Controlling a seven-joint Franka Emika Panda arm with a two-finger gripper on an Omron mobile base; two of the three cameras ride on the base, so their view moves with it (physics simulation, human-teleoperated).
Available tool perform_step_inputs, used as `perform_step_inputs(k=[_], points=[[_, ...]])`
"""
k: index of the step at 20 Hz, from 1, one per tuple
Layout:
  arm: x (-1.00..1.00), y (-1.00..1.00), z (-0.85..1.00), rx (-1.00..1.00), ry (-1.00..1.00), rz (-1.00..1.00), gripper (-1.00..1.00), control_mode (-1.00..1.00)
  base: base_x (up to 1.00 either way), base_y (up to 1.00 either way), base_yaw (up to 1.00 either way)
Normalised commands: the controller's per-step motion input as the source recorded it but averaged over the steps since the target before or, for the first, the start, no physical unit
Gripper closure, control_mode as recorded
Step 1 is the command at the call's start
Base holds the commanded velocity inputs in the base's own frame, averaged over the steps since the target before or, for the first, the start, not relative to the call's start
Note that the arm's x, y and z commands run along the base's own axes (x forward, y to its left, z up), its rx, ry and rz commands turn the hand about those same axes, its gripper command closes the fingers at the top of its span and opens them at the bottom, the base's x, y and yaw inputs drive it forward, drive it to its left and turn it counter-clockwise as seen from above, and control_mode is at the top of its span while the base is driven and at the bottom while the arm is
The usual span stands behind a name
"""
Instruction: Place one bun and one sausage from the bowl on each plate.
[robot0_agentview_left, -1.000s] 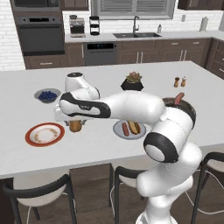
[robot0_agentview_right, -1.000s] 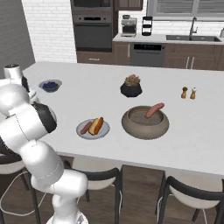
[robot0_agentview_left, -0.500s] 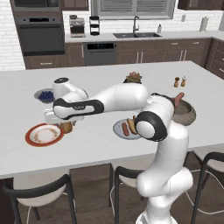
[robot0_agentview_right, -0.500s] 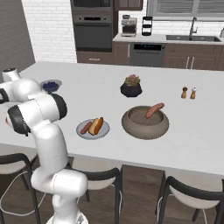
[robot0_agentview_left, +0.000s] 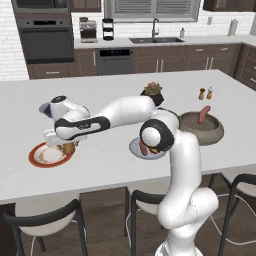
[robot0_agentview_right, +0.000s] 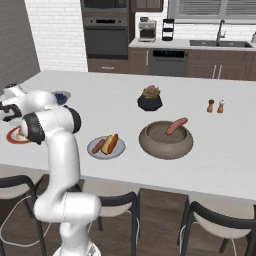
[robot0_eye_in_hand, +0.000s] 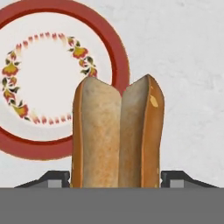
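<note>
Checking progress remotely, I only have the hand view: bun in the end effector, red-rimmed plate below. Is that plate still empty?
Observer: Yes, the red-rimmed plate carries nothing; the bun hangs at its right edge, held by the end effector.
Operator: And the other plate?
Observer: The grey plate already holds one bun and one sausage side by side.
Operator: What remains in the bowl?
Observer: The bowl shows one sausage leaning on its rim.
</note>
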Motion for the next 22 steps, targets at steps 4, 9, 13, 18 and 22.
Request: perform_step_inputs(k=[4,9,13,18,22], points=[[0.24,0.18,-0.39,0.00,0.00,0.00,1.00,-1.00,0.00,0.00,0.00],[0.35,0.00,-0.21,0.00,0.00,0.00,1.00,-1.00,0.00,0.00,0.00],[0.16,0.02,-0.40,0.00,0.00,0.00,1.00,-1.00,0.00,0.00,0.00],[0.00,0.07,-0.16,0.00,0.00,0.00,1.00,-1.00,0.00,0.00,0.00],[0.12,0.00,-0.02,0.00,0.00,0.00,1.00,-1.00,0.00,0.00,0.00]])
